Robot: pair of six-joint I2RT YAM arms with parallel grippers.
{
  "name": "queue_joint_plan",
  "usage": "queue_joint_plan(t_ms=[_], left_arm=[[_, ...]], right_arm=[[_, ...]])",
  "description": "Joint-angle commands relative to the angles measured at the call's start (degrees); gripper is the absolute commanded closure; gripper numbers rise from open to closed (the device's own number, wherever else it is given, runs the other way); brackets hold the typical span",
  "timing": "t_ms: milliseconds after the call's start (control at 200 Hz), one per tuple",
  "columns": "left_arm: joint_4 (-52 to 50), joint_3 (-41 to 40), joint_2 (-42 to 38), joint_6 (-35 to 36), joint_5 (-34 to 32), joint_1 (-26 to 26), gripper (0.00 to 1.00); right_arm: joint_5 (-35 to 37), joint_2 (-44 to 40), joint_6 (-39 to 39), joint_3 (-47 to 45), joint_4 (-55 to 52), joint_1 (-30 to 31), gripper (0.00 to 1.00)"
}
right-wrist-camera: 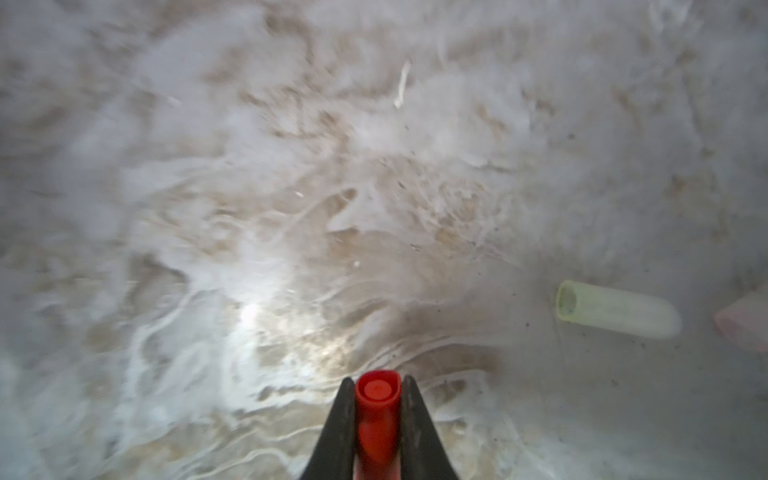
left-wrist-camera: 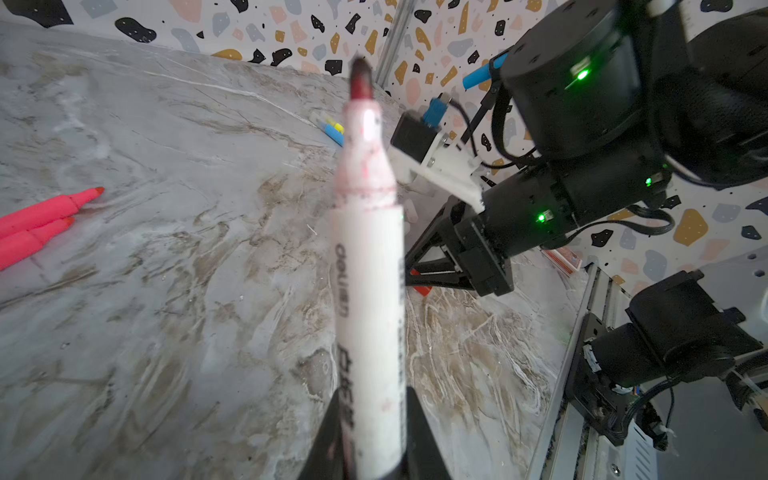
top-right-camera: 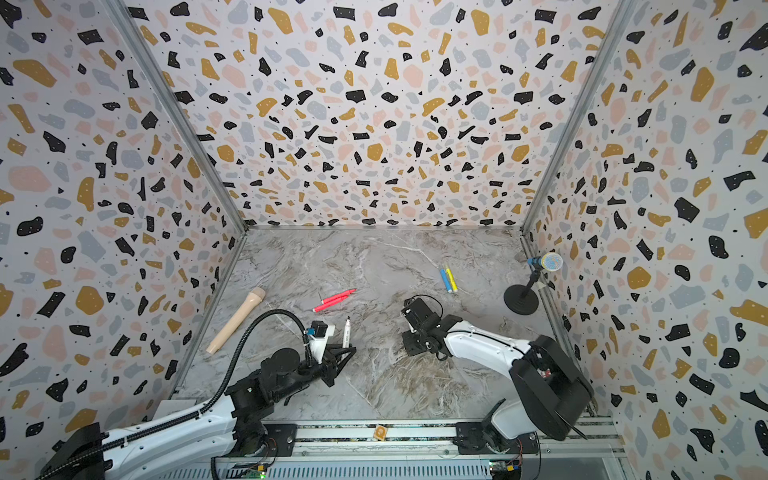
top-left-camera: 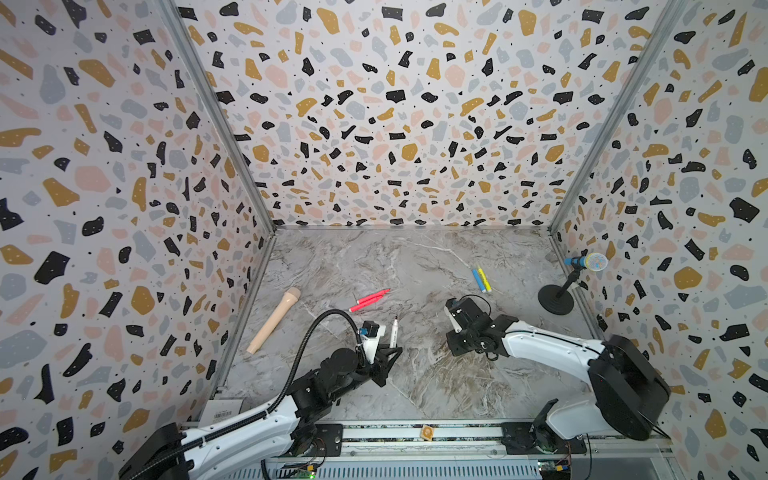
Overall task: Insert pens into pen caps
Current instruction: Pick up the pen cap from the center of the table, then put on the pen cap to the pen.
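- The left gripper (left-wrist-camera: 374, 432) pinches the white pen (left-wrist-camera: 370, 270) low on its barrel. It holds the pen clear of the table (top-left-camera: 374, 257), so the dark red tip juts out bare, probably as the end offered for capping.
- The right gripper (right-wrist-camera: 377, 386) is clamped on the red cap (right-wrist-camera: 376, 419), low over the table. Gripping it by the sides leaves its far end free, though I cannot tell whether that end is the open mouth.
- Pen and cap are well apart, so lining them up tip to mouth looks like the next step.
- The two pink pens (top-left-camera: 370, 300), blue pen (top-left-camera: 476, 279) and yellow pen (top-left-camera: 483, 278) lie waiting on the table.
- A pale yellow cap (right-wrist-camera: 615, 311) lies near the right gripper.
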Motion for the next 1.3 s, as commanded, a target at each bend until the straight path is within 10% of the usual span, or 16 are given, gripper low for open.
queue_joint_plan(t_ms=[0,270,651,1296], left_arm=[[8.57,-1.09,1.56,-0.93,4.56,-0.10,1.00],[21.55,-1.95,10.91,-5.52,1.75,-8.53,1.00],[36.41,2.09,23.58,-8.20,-0.01,-15.58,1.00],[37.17,8.44,28.10,-7.95,0.28,-15.58,1.00]], right_arm=[[-7.11,-9.00,-1.41,0.39,5.83,-1.72,0.92],[-30.06,-22.17,9.98,-7.00,33.86,-14.31,0.92],[-41.24,-16.48,30.02,-16.07,70.03,-14.70,0.94],[-39.79,-19.29,30.77,-20.43,74.39,-10.10,0.95]])
